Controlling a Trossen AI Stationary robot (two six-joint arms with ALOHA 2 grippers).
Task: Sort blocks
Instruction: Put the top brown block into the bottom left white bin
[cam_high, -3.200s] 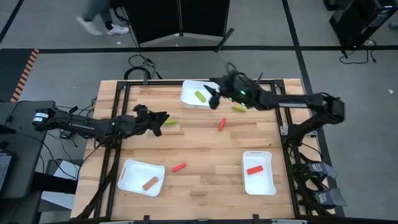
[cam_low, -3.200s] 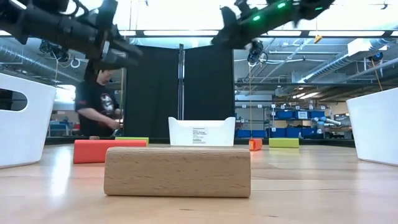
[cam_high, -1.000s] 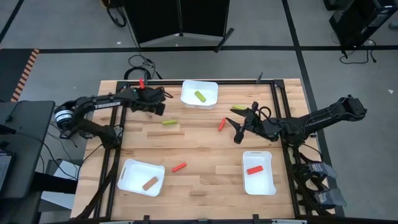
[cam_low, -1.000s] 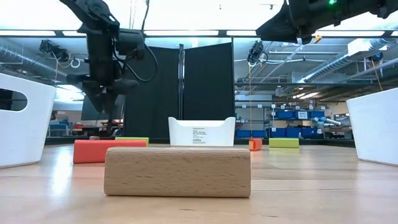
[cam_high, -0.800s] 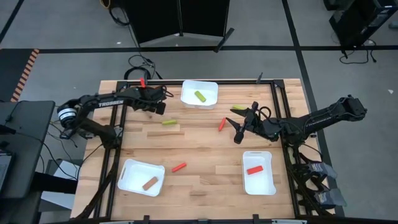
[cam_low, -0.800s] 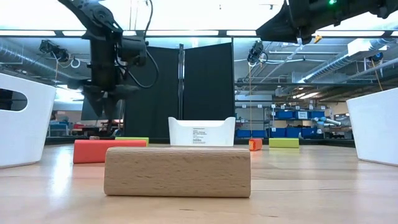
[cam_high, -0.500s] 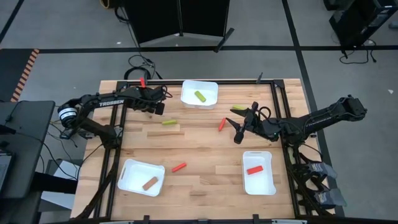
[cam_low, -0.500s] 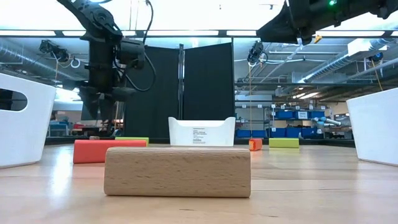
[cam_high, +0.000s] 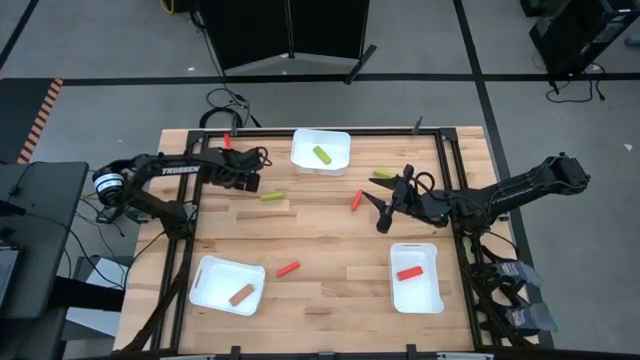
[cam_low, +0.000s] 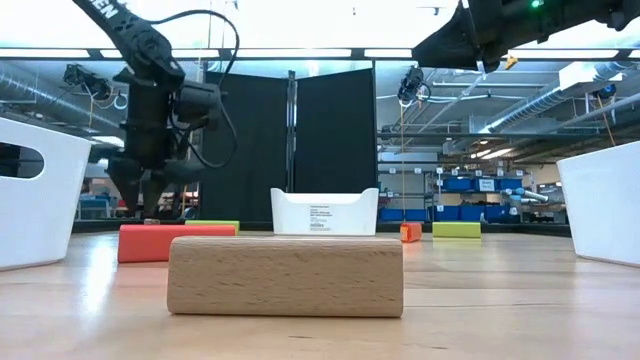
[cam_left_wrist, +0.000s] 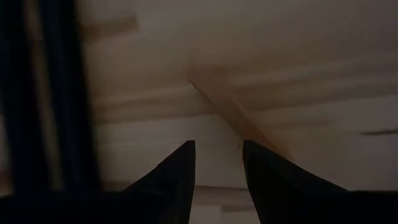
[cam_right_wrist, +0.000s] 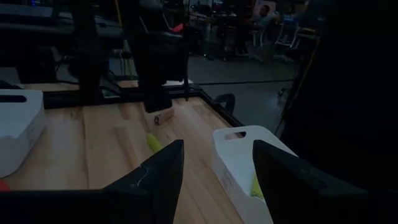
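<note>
The left gripper (cam_high: 252, 181) is lowered at the far left part of the tabletop (cam_high: 330, 240), fingers parted and nothing held. In the left wrist view a tan wood block (cam_left_wrist: 231, 112) lies on the planks just ahead of the fingertips (cam_left_wrist: 186, 149); whether they touch it cannot be told.

The right gripper (cam_high: 378, 208) hangs above the right-centre of the tabletop, fingers apart and empty. A red block (cam_high: 357, 199) lies just beside it and a yellow-green block (cam_high: 384, 173) lies a little farther back.

Containers: three white rectangular trays with smooth, plastic-looking walls.
- The far tray (cam_high: 321, 150) holds one yellow-green block (cam_high: 322, 154).
- The near left tray (cam_high: 226, 285) holds one tan wood block (cam_high: 240, 294).
- The near right tray (cam_high: 415, 276) holds one red block (cam_high: 409, 272).

Loose on the tabletop:
- A yellow-green block (cam_high: 270, 197) lies right of the left gripper.
- A red block (cam_high: 288, 268) lies between the two near trays.
- A wood block (cam_high: 319, 311) lies at the near edge; the low view shows it as an oblong with rounded corners and visible grain.

The tabletop is pale wood planking inside a dark metal frame.
</note>
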